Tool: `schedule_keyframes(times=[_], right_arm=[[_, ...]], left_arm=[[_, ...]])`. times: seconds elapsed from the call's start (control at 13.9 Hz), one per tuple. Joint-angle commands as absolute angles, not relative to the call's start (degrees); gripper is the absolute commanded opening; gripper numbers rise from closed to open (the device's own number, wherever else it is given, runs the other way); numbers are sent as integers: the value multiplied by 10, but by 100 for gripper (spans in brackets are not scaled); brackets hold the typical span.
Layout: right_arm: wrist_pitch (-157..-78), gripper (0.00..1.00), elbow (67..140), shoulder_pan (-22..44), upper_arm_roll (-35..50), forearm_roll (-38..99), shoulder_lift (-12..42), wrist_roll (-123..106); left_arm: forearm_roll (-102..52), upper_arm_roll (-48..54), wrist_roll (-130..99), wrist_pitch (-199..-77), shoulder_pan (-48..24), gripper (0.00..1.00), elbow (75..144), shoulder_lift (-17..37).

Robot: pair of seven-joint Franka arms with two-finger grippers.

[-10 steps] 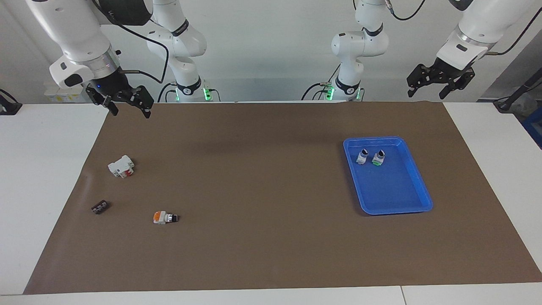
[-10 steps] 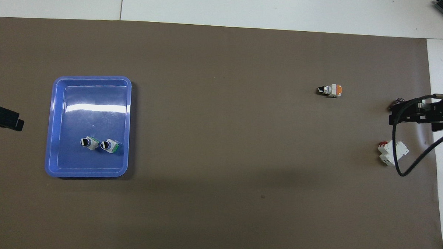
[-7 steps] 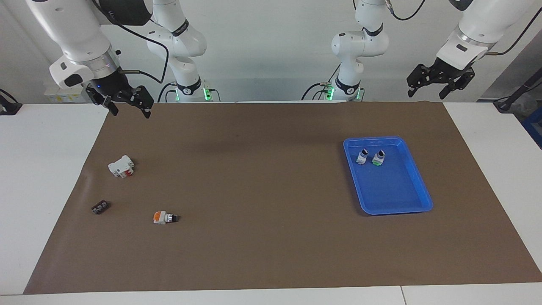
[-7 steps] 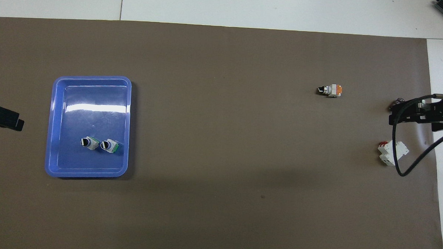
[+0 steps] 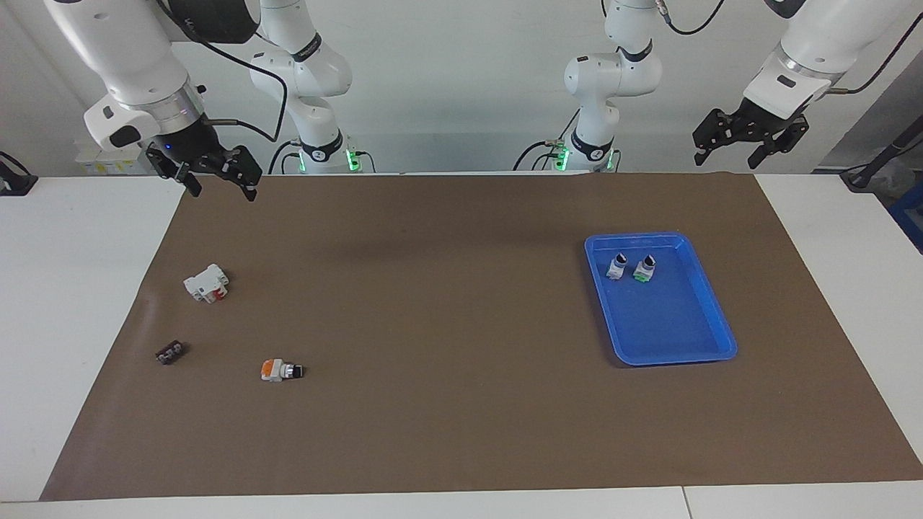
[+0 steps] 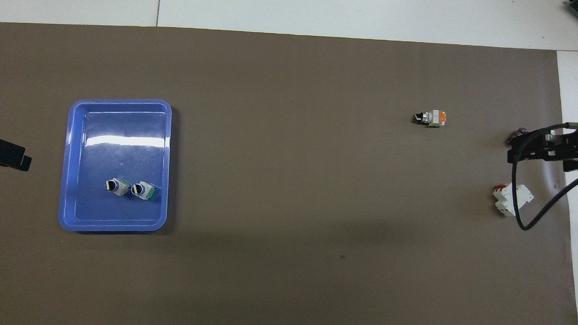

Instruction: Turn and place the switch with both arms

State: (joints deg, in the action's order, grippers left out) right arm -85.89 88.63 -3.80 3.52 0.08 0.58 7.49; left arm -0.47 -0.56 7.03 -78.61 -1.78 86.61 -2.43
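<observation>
Lying on its side on mat [image 5: 461, 432] toward right arm's end: switch [image 5: 281, 370], untouched. Right gripper [image 5: 216, 176] hanging high, jaws spread, likely readying descent. Left gripper [image 5: 746, 140] waiting, jaws spread, likely for handover toward tray [image 5: 710, 321].

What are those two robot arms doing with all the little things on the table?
Right now nothing is being held. The right gripper hangs open in the air at its end of the table, and the left gripper hangs open at the other end. One small switch lies on its side on the brown mat, near a white block and a black strip. Two more switches already stand in the blue tray.
</observation>
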Motion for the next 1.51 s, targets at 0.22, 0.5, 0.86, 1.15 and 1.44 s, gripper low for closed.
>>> schedule_keyframes(times=[0.22, 0.5, 0.86, 1.15, 1.44], right_arm=[[-860, 100, 896, -39, 38, -6, -4, 69], [-860, 100, 896, -39, 38, -6, -4, 69], [-860, 100, 897, -39, 38, -5, -4, 66], [-865, 100, 901, -39, 38, -2, -5, 59], [-982, 100, 974, -28, 38, 12, -10, -52]], left_arm=[[-4, -4, 70, -787, -14, 100, 882, -39], [-4, -4, 70, -787, -15, 100, 882, -39], [-4, -4, 70, -787, -14, 100, 882, -39], [-4, -4, 70, -787, -15, 100, 882, -39], [-4, -4, 70, -787, -14, 100, 882, -39]])
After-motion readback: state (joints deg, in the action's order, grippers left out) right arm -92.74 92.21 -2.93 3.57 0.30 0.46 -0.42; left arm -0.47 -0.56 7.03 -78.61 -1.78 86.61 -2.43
